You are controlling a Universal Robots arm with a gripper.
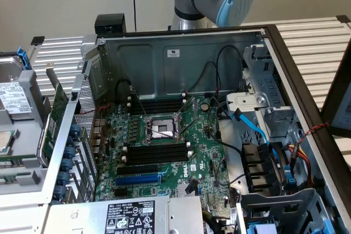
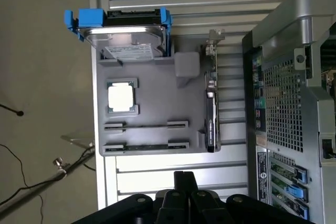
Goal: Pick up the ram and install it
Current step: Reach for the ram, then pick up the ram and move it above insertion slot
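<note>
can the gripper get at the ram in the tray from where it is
Probably yes: the ram lies uncovered in the gray tray with nothing over it; the gripper hangs close by, though shut.

Open computer case (image 1: 181,64), hard drive (image 2: 128,38), processor (image 2: 120,98)

slatted metal table (image 2: 178,177): grey parts tray (image 2: 157,103) & open pc case (image 1: 153,64), with a gap between them.

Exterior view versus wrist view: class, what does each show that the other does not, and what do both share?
Exterior view: the green motherboard with its long black empty memory slots. Wrist view: the black gripper, shut. Both: the grey parts tray and the silver hard drive in its blue bracket.
</note>
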